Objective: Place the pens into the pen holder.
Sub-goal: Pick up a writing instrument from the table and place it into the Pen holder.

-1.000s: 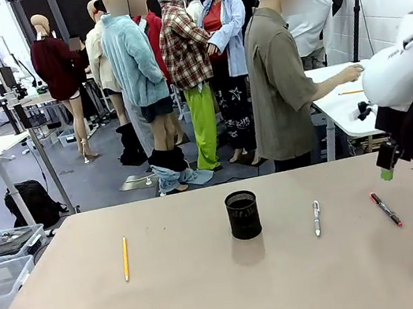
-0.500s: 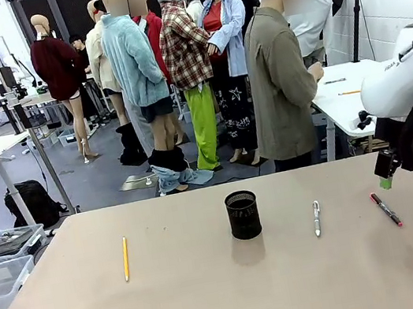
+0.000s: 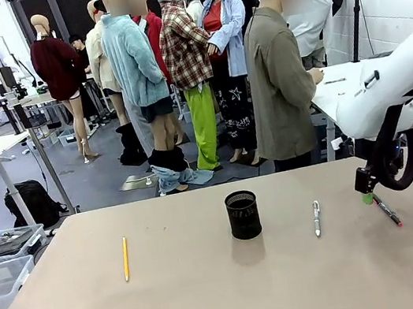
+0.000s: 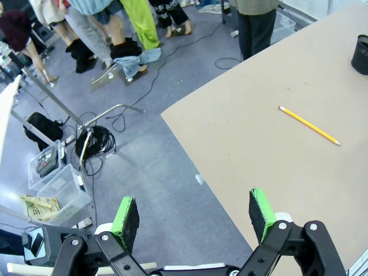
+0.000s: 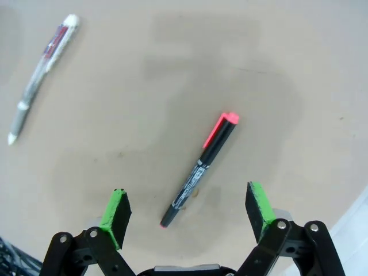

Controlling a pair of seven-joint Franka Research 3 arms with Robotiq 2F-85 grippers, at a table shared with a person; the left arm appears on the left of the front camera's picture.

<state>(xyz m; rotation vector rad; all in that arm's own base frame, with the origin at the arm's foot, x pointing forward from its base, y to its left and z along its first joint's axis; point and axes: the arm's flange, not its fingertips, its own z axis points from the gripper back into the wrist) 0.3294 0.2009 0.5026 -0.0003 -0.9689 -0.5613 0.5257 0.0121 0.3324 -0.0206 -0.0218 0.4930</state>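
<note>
Directly over the pink-capped pen (image 5: 201, 167) hangs the right tool (image 5: 187, 202), spread wide; left tool (image 4: 194, 208) likewise.

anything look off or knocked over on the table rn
Nothing stands out. The pen holder stands upright mid-table. The yellow pencil, silver pen and pink-capped marker lie flat on the table, well apart, with no visible damage.

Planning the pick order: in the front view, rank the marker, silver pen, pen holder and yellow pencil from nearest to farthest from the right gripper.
1. Marker, close below the right gripper.
2. Silver pen, to its left.
3. Pen holder, mid-table.
4. Yellow pencil, far left.
</note>
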